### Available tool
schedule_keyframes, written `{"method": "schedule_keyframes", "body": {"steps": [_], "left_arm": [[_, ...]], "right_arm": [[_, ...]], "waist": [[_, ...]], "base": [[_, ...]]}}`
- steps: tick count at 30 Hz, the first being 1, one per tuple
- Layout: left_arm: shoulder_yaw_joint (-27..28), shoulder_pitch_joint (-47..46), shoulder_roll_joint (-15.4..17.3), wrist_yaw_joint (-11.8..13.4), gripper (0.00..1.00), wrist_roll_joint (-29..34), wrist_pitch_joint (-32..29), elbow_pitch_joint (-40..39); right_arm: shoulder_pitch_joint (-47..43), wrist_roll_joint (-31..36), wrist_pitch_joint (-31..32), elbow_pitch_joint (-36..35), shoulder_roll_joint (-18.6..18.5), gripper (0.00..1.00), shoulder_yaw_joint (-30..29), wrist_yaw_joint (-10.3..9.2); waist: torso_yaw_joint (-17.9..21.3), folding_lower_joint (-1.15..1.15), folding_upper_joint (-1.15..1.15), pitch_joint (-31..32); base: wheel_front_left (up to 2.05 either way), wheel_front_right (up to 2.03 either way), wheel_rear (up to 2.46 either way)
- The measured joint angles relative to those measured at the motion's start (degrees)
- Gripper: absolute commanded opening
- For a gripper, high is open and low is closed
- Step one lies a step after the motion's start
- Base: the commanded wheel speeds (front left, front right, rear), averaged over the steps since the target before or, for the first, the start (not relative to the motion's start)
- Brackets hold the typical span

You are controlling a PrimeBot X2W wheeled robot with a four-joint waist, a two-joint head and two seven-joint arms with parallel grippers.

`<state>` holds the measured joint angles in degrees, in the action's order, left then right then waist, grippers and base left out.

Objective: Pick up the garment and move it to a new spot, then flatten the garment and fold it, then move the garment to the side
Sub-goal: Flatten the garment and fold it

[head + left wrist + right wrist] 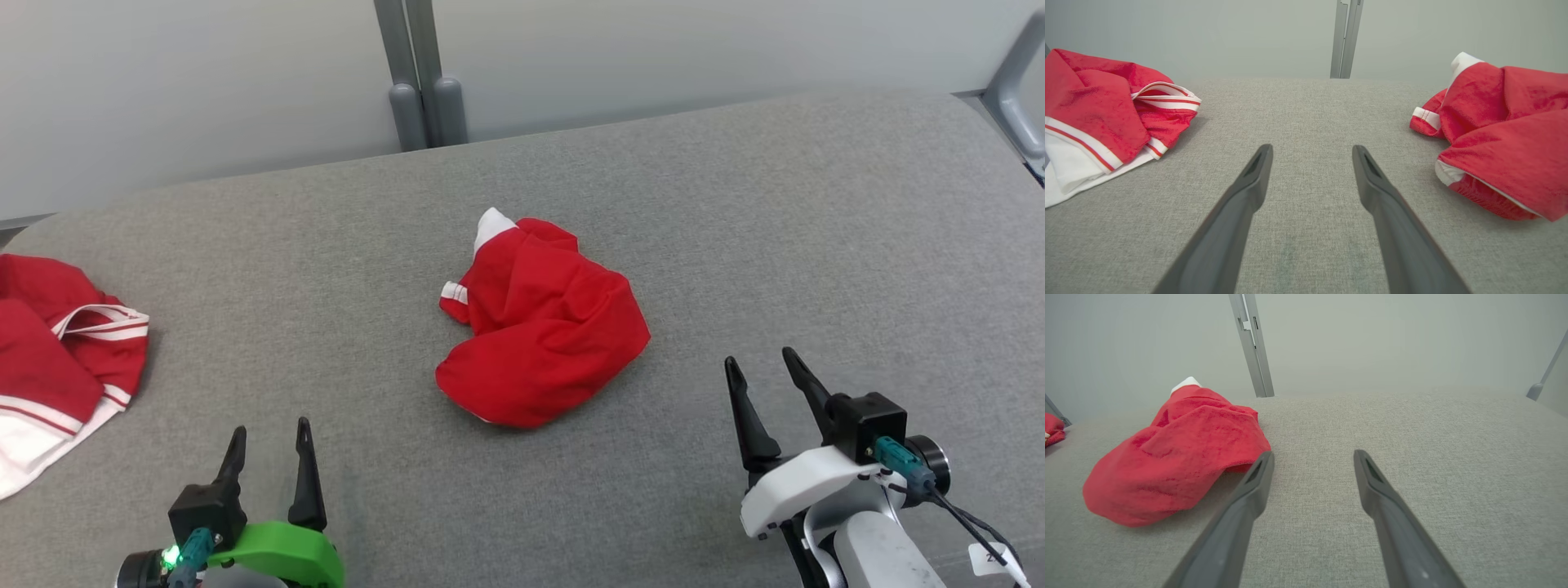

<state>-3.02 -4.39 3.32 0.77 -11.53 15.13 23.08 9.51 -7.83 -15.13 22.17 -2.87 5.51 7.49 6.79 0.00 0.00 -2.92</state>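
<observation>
— 2 pincers hover low over the grey tabletop (816,204), both spread, holding nothing. Which is nearer the garment?
— The right pincer (759,359). The garment (543,322) lies at mid-tabletop, to that pincer's left and a little farther off. In the right wrist view the left fingertip (1265,457) sits just beside the cloth's edge. The left pincer (271,426) is well apart, with the garment to its far right.
— Long axis?
— Roughly far to near, I judge, with a white tip at the far end.
— Looks?
— Red, crumpled, domed, white trim at 1 cuff. Another red-and-white bundle (65,351) lies at the left edge.
</observation>
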Motion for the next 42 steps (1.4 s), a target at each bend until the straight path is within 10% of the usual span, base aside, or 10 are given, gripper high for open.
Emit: {"method": "schedule_keyframes", "body": {"steps": [13, 29, 30, 31, 37, 42], "left_arm": [[-2.25, 1.29, -0.47, -1.08, 1.00, -2.08, 0.00, 1.01], [-6.98, -1.14, -0.51, -0.22, 1.00, -5.92, 0.00, 2.20], [-7.23, -1.18, -0.52, -0.18, 1.00, -6.04, 0.00, 2.14], [-7.40, -1.23, -0.53, -0.07, 1.00, -6.11, 0.00, 1.93], [-7.70, -1.25, -0.52, 0.34, 1.00, -6.36, 0.00, 1.43], [-8.45, -1.25, -0.54, 0.27, 1.00, -6.27, 0.00, 1.57]], "right_arm": [[5.44, -0.86, -0.01, 1.20, 0.09, 1.00, 18.98, 0.02], [23.98, 7.51, 2.97, 33.52, 0.02, 1.00, 29.94, 0.04], [24.24, 7.02, 2.90, 34.05, 0.02, 0.36, 29.97, 0.04], [24.44, 6.60, 2.31, 34.23, 0.01, 0.00, 30.12, 0.04], [25.93, 1.25, 0.38, 29.99, -0.09, 0.00, 30.67, 0.04], [28.99, -11.94, 0.13, 12.93, 0.00, 0.00, 31.64, 0.04]], "waist": [[-5.22, 0.00, 0.00, 1.05], [-16.13, 0.00, 0.00, -2.07], [-16.72, 0.00, 0.00, -2.37], [-17.25, 0.00, 0.00, -2.70], [-18.45, 0.00, 0.00, -4.42], [-18.13, 0.00, 0.00, -3.86]], "base": [[0.00, 0.00, 0.00], [0.00, 0.00, 0.00], [0.00, 0.00, 0.00], [0.00, 0.00, 0.00], [0.00, 0.00, 0.00], [0.00, 0.00, 0.00]]}}
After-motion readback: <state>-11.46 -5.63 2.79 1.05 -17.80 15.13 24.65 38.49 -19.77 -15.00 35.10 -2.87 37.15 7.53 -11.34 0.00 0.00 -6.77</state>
